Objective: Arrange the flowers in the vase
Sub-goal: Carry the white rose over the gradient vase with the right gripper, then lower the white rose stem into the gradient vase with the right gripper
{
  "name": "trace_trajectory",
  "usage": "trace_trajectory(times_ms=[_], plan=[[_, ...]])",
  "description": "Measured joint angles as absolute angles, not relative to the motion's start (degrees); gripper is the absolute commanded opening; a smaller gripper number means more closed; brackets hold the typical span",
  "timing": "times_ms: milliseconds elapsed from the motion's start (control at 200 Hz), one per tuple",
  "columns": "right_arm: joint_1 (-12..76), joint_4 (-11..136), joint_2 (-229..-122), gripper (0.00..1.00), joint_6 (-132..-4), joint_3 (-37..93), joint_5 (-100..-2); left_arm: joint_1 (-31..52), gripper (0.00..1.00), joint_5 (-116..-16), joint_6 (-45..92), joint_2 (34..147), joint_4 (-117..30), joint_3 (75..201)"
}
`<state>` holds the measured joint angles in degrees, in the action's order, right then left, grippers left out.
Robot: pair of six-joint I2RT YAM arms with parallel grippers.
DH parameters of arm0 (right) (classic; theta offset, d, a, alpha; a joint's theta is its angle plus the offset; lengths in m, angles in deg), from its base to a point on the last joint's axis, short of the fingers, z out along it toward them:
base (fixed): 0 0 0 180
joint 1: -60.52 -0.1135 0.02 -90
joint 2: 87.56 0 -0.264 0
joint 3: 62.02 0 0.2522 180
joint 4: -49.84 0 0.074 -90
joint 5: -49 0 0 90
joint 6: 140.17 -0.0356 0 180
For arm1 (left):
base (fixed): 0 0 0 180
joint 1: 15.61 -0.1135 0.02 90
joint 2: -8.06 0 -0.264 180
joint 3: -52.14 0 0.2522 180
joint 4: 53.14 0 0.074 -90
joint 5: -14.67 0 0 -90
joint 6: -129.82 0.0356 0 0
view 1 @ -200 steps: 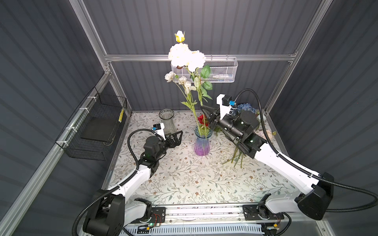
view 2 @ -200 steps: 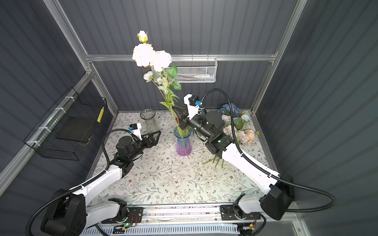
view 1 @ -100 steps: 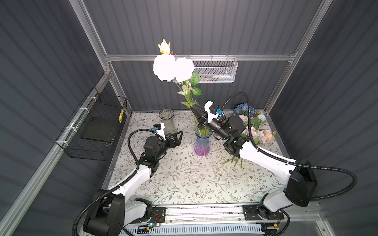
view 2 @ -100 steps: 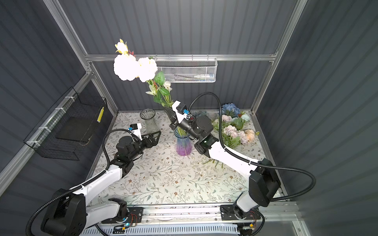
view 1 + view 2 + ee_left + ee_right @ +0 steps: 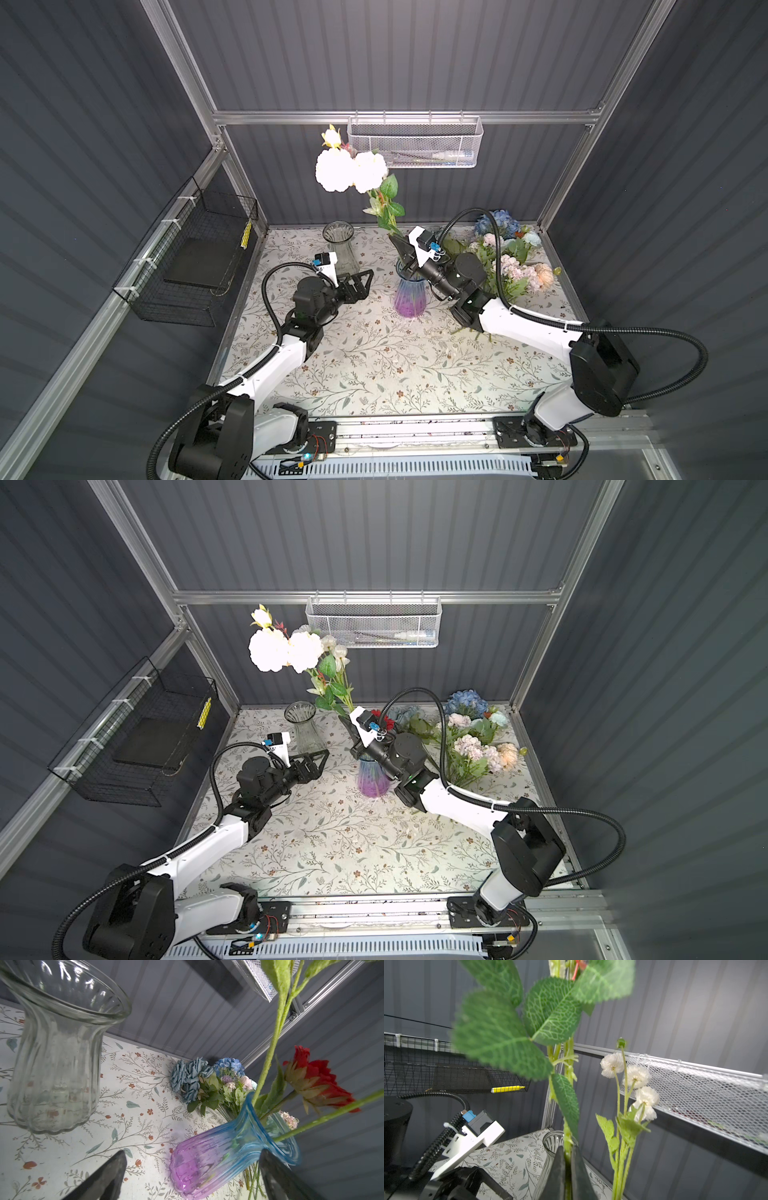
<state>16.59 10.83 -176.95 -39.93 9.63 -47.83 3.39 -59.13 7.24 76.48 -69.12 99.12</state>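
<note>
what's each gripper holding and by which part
right gripper pinches the white flower stem low down, just above the blue-purple vase; left gripper is open, holding nothing

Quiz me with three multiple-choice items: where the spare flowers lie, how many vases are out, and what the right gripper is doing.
1. Where on the table do the loose flowers lie, in a top view?
A. back right corner
B. front left corner
C. dead centre

2. How many vases stand on the table?
A. one
B. two
C. three

3. What state is the right gripper in?
A. wide open
B. shut on the white-flowered stem
C. shut on nothing

Key:
1 A: the heap lies by the back wall on the right.
2 B: there is a clear vase and a blue-purple vase.
3 B: its jaws pinch the stem just above the blue-purple vase.
</note>
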Motion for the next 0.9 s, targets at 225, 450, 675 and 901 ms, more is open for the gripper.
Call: trace_trajectory(times_ms=[225, 450, 675, 901], plan=[[16.2, 10.26, -175.86, 0.0, -41.11, 4.25, -44.66, 3.39, 0.99, -53.66, 7.46, 77.29, -70.74, 101.67], [16.09, 10.06, -173.87, 0.0, -41.46, 0.66, -42.23, 3.41, 0.95, -49.03, 7.41, 76.44, -71.65, 104.12], [16.09, 10.83, -173.76, 0.0, -42.29, -0.8, -40.7, 6.3, 0.88, -46.1, 8.02, 76.04, -71.81, 108.32], [16.09, 12.64, -174.65, 0.0, -42.29, -0.8, -40.29, 11.04, 0.83, -46.65, 11.35, 76.31, -71.24, 111.71]])
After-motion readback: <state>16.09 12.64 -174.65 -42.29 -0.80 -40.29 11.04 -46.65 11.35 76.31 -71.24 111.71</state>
